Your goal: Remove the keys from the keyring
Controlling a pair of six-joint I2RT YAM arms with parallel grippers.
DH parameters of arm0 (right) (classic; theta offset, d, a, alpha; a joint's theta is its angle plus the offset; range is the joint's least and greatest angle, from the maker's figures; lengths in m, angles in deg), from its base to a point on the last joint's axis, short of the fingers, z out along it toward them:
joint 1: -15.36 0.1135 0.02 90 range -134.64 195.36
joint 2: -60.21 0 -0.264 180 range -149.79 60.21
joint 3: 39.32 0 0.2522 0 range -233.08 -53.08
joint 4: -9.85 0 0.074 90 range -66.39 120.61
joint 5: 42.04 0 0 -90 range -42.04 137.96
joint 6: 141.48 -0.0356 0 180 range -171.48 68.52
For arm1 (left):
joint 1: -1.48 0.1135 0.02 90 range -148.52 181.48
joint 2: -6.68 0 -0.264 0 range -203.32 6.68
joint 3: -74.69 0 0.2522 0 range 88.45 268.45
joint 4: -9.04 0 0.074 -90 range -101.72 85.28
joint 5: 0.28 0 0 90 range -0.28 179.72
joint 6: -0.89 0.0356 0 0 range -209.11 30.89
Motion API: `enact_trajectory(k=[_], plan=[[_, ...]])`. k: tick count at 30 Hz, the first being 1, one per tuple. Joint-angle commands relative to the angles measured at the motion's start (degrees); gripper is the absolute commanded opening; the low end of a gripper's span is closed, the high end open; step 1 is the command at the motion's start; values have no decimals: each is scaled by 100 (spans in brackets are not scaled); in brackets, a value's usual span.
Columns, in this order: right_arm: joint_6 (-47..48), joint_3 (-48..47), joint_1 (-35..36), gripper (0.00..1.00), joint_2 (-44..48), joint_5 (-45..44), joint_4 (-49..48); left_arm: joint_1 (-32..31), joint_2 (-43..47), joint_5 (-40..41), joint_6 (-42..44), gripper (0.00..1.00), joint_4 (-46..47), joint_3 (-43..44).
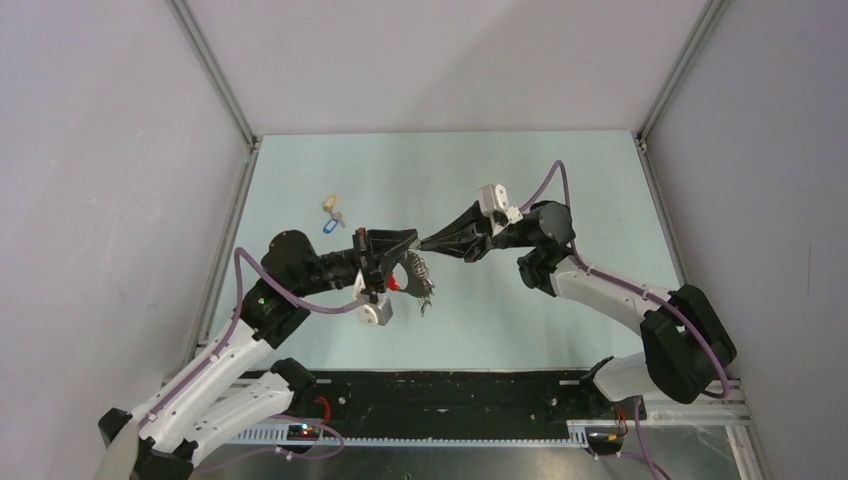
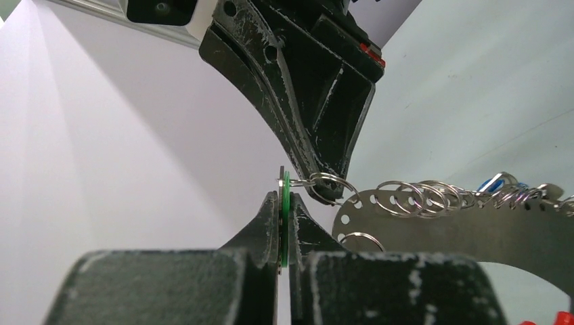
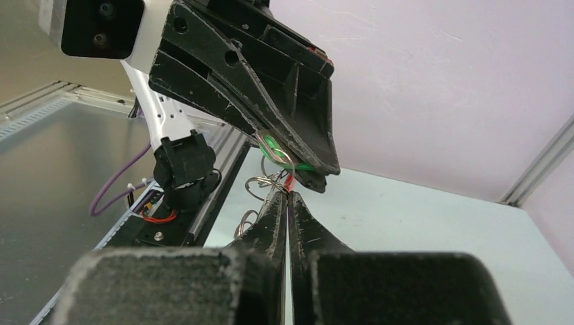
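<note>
Hovering over the pale green tabletop (image 1: 520,320) between lilac walls (image 1: 100,150), the left gripper (image 2: 284,196) clamps a green plastic key tag (image 2: 285,184), the right gripper (image 3: 288,196) pinches closed at its small silver split ring (image 2: 329,186), the perforated silver keyring (image 2: 474,227) hangs just beside them, and a blue-tagged key (image 1: 330,226) and a tan-tagged key (image 1: 328,203) lie far-left.

Left gripper fingers (image 2: 260,233) and right gripper fingers (image 2: 304,88): black plastic, matt, scuffed pale along edges; green tag (image 2: 285,196): smooth glossy plastic; keyring (image 2: 474,230): dull brushed metal plate; split rings (image 2: 413,196): bright polished wire; table (image 1: 520,180): pale, smooth, matt.
</note>
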Motion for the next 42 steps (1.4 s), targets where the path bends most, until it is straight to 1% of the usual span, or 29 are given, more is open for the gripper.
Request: enact_trajectory(k=[1,7,9,12,14,17,18,21,27,31,36,39,42], plan=[[-502,-198,-204,0,81,-40,-259,22,74,202,40,0,347,86],[-1006,-202,-422,0,312,-358,-134,21,68,349,143,0,345,31],[-1074,-232,-430,0,460,-692,290,23,60,352,161,0,346,28],[-1035,-421,-366,0,648,-1178,1492,27,44,351,176,0,345,23],[-952,-490,-266,0,816,-1575,2071,23,38,367,199,0,345,14],[-1016,-507,-86,0,1075,-2202,2667,23,21,426,231,0,347,-7],[-1161,-507,-66,0,1135,-2459,2721,22,14,426,252,0,347,-6],[-1460,-543,-48,0,1174,-2692,2824,22,-55,414,316,0,347,-35],[-1940,-589,-19,0,1131,-2828,2678,3,-270,349,524,0,211,-31],[-2127,-639,11,0,1119,-2942,2670,-57,-439,469,727,0,25,-5],[-2300,-709,80,0,1106,-2994,2631,-214,-745,857,1201,0,-508,90],[-2335,-732,85,0,1076,-3056,2659,-302,-854,1192,1425,0,-639,95],[-2224,-784,67,0,1074,-3123,2904,-455,-929,1510,1655,0,-769,70]])
